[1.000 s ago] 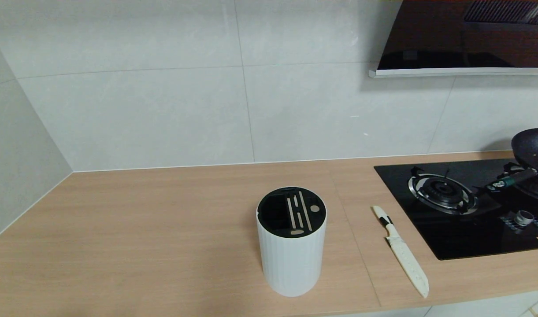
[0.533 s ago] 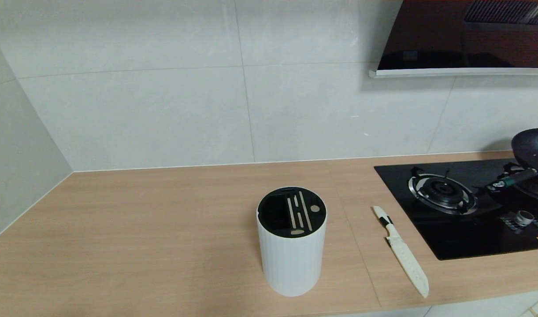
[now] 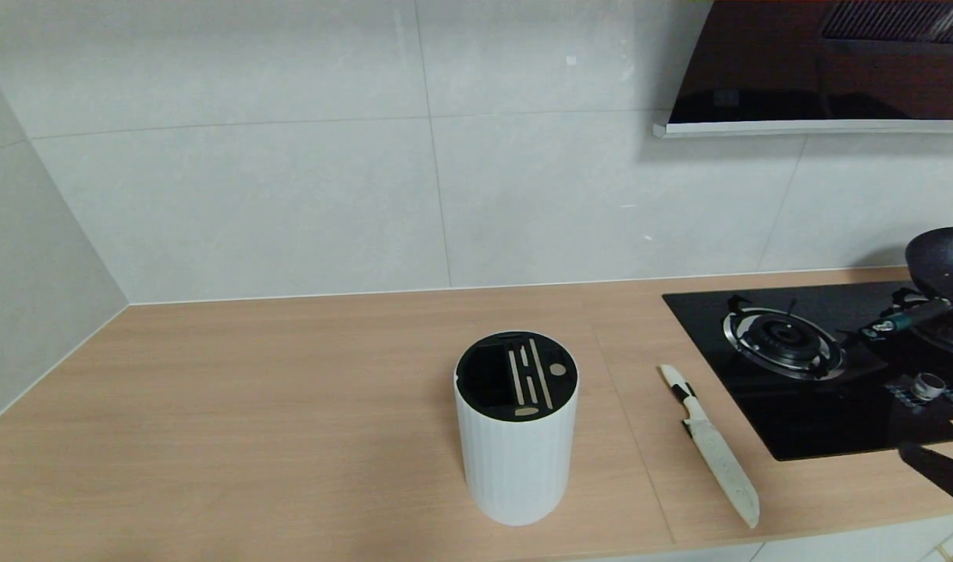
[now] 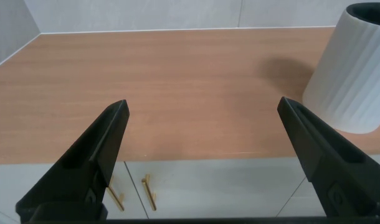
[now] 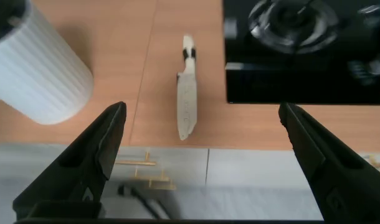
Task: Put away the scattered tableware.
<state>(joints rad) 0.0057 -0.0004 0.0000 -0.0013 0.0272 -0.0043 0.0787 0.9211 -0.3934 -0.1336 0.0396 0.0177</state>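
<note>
The right claw [image 5: 202,111], spread wide and empty, is newly seen at the edge of the surface [image 3: 250,406] near the kitchen knife [image 3: 711,446]; pickup is judged imminent. The left claw [image 4: 202,104] is likewise wide.

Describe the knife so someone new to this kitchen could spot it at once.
On the wooden countertop, find the black gas hob at the right. Between it and the white ribbed holder lies the knife, flat, handle toward the wall. It alone is long and slim, with a pale speckled blade.
</note>
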